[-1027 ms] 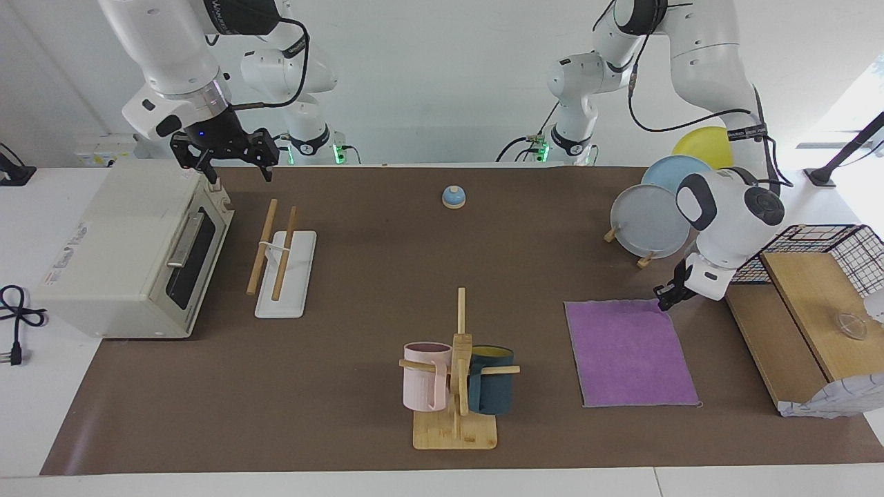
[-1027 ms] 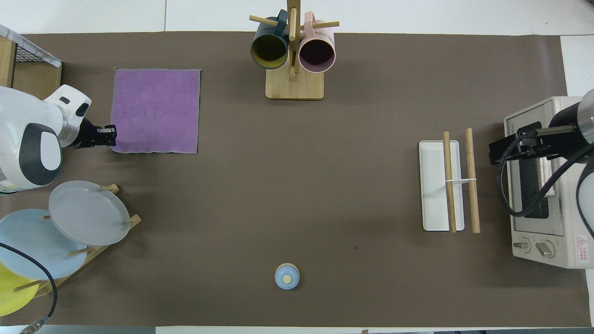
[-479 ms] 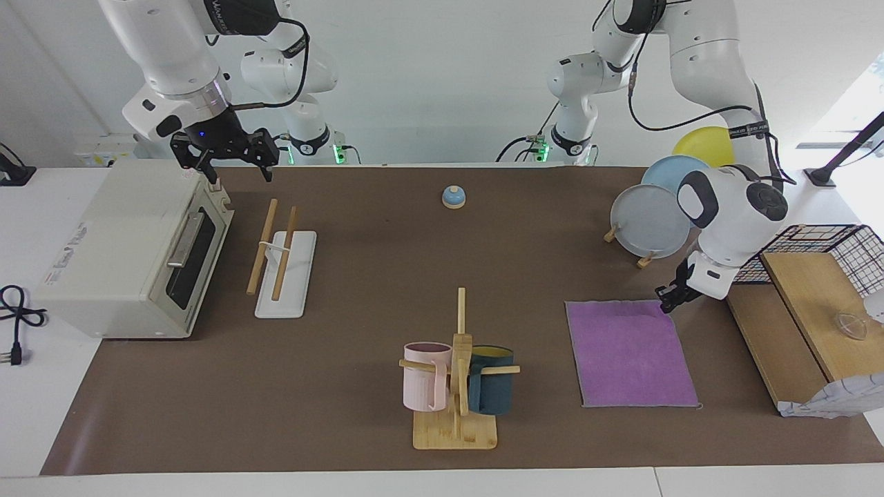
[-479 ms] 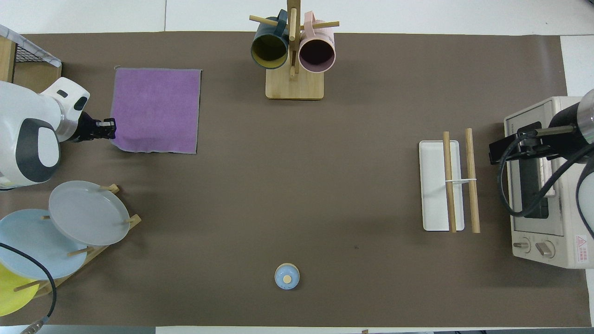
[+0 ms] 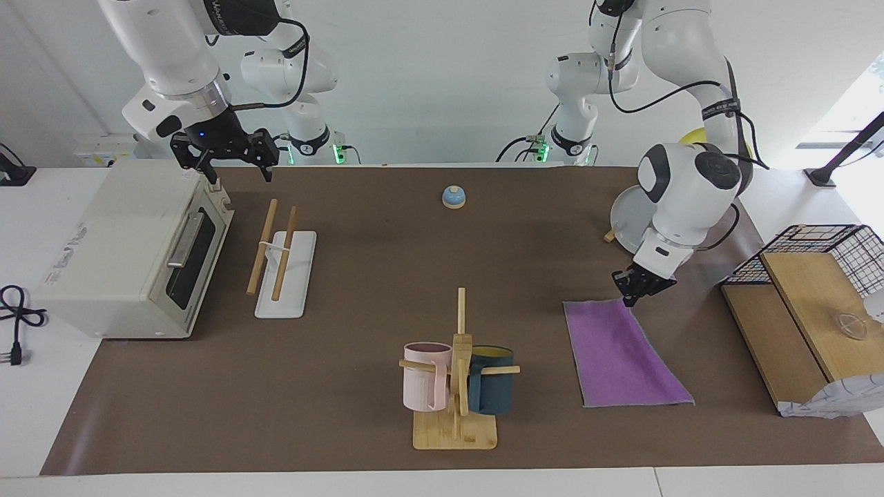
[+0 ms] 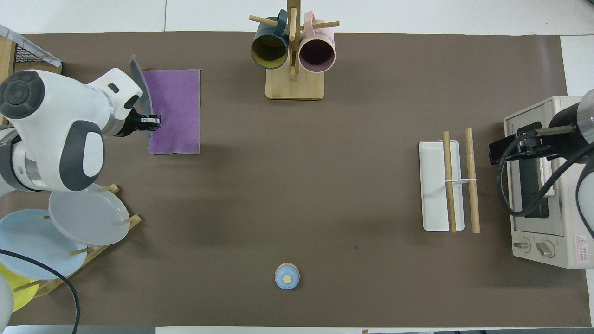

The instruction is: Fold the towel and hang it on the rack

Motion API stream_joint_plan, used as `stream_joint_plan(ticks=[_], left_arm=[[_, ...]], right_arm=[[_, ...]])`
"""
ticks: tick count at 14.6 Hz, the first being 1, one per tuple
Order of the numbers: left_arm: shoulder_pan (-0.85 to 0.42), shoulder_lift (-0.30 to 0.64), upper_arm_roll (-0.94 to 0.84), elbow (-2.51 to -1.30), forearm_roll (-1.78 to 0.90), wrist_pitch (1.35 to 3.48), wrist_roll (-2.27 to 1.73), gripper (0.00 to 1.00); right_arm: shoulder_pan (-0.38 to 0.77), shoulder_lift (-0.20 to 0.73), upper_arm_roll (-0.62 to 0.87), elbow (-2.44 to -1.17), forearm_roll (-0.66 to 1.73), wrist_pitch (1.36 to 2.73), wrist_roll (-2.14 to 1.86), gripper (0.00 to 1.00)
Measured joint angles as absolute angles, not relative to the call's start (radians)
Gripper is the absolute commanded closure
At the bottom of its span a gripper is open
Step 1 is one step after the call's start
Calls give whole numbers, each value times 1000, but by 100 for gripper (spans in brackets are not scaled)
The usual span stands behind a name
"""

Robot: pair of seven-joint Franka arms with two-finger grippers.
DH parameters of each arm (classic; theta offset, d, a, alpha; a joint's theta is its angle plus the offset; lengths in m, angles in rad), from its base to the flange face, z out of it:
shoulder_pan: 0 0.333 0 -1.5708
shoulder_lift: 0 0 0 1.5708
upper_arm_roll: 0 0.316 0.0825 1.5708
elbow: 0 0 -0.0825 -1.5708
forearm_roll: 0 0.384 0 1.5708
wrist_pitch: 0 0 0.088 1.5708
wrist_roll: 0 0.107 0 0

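The purple towel (image 5: 621, 352) lies on the brown mat toward the left arm's end of the table. My left gripper (image 5: 632, 293) is shut on the towel's corner nearest the robots and holds it up over the cloth. One edge stands raised, so the dark grey underside (image 6: 139, 81) shows in the overhead view beside the purple face (image 6: 178, 111). The rack (image 5: 284, 276), two wooden rods over a flat white base (image 6: 434, 185), stands beside the toaster oven. My right gripper (image 5: 235, 168) waits open in the air over the oven's corner near the rack.
A toaster oven (image 5: 131, 248) sits at the right arm's end. The mug tree (image 5: 456, 376) with pink and dark blue mugs stands beside the towel. A plate stand (image 6: 83, 213), a blue bell (image 5: 454, 197) and a wooden box with a wire basket (image 5: 794, 310) are also here.
The left gripper has lifted the towel's corner and carried it toward the right arm's end, turning one edge up and over. The flat purple area is narrower. The right arm has not moved.
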State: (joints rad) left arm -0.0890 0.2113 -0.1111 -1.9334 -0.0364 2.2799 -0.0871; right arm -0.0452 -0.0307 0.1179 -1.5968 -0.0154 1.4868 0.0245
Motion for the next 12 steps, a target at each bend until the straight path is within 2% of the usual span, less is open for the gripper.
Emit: stream_joint_plan(ticks=[3,4,5,7,12], left_arm=[[-174,188,-111,-2041,-36,2371,-116,100],[-189,184,-111,-2090,-36,2423,-117,34],[-195,183,-111,-2133,-36,2466,-117,0],[-193,181,-106,-2167,-36,2494,-120,0],[-163,159,-92,-2140,-36,2448,-140,0]], right_arm=[[-45,-31,118,-1598,-15,1487,24,0],[-45,-31,118,-1599,-15,1487,24,0],[-46,-31,118,-1599,-15,1487,24,0],[-46,-31,118,-1599,-15,1487,24,0],[-46,-31,118,-1599,-15,1487,24,0]])
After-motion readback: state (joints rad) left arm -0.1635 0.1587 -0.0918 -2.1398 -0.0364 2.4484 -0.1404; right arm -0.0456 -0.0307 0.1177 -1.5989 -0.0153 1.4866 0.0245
